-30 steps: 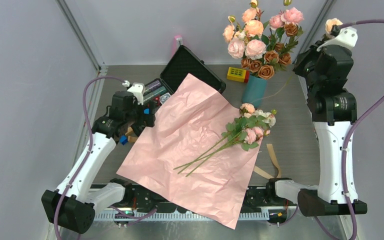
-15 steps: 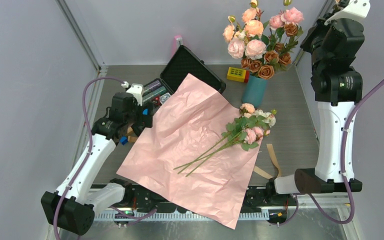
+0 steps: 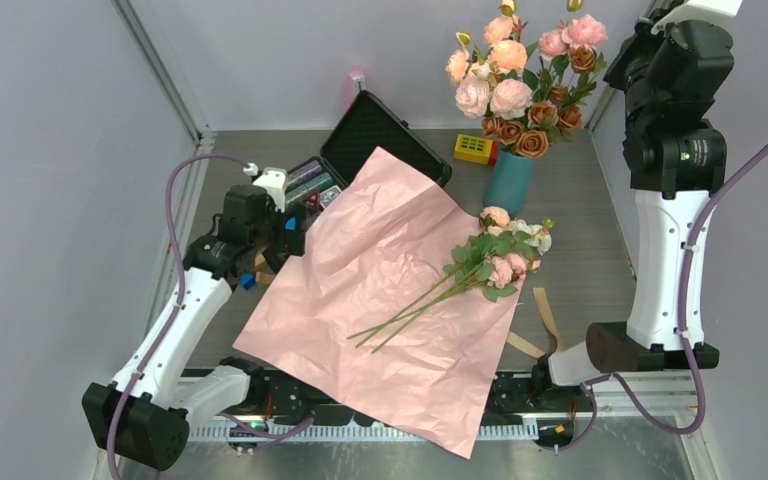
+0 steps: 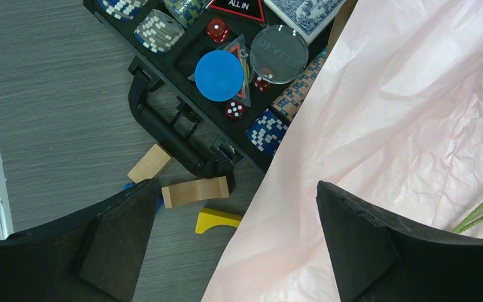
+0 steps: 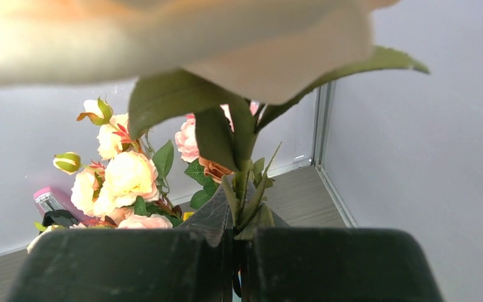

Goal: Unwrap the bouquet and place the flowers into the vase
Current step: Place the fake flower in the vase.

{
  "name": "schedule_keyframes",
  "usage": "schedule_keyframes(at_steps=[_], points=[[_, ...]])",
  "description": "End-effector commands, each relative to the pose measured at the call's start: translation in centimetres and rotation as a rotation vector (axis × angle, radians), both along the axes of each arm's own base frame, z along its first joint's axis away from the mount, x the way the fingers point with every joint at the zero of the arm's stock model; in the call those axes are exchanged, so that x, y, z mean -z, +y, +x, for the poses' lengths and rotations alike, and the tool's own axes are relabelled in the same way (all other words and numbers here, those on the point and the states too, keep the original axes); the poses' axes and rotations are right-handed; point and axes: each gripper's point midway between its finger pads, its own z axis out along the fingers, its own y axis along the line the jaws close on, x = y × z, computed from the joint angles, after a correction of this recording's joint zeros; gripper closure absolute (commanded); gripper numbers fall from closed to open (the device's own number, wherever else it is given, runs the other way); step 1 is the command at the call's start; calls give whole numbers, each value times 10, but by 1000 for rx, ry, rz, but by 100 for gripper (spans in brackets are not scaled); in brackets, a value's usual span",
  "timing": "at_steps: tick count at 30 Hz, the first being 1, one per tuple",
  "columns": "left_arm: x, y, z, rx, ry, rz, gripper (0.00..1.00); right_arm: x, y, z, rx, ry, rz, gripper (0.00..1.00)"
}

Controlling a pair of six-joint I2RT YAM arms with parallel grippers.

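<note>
From above, the pink wrapping paper (image 3: 390, 300) lies spread flat across the table (image 3: 590, 240), one corner hanging over the near edge. The flowers (image 3: 490, 262) lie on its right part, rose heads toward the far right, thin green stems pointing to the near left. The teal vase (image 3: 508, 182) stands just beyond them, upright and holding the large rose bunch (image 3: 520, 85). A tan ribbon (image 3: 546, 318) lies on the table beside the paper's right edge. An open black poker case (image 3: 385, 130) sits at the far left, partly under the paper, and a yellow block (image 3: 476, 149) sits left of the vase. The left gripper (image 3: 292, 235) hangs at the paper's left edge. The right arm (image 3: 672, 150) stands tall at the far right, its claw near the top of the frame.

In the left wrist view the fingers (image 4: 119, 242) are spread wide with nothing between them. Below are the paper's edge, wooden blocks (image 4: 195, 190), a yellow piece (image 4: 217, 220) and the case's chips (image 4: 157, 30), red dice (image 4: 217, 29) and blue disc (image 4: 219, 75).

In the right wrist view the right gripper (image 5: 234, 234) is clenched on the leafy stem of a cream rose (image 5: 182, 38), whose blurred bloom fills the top of the view. The large bunch shows behind it on the left.
</note>
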Motion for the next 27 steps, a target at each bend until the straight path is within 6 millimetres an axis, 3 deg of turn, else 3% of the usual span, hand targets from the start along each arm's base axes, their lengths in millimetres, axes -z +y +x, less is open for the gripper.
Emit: schedule_keyframes(at_steps=[1,16,27], points=[[-8,5,1,-8,-38,12,0,-7,4,12,-29,-26,0,100],[-10,5,1,-6,-44,10,0,7,18,41,-104,-2,3,100],[-9,4,0,-5,-40,9,0,44,36,71,-204,85,14,100]])
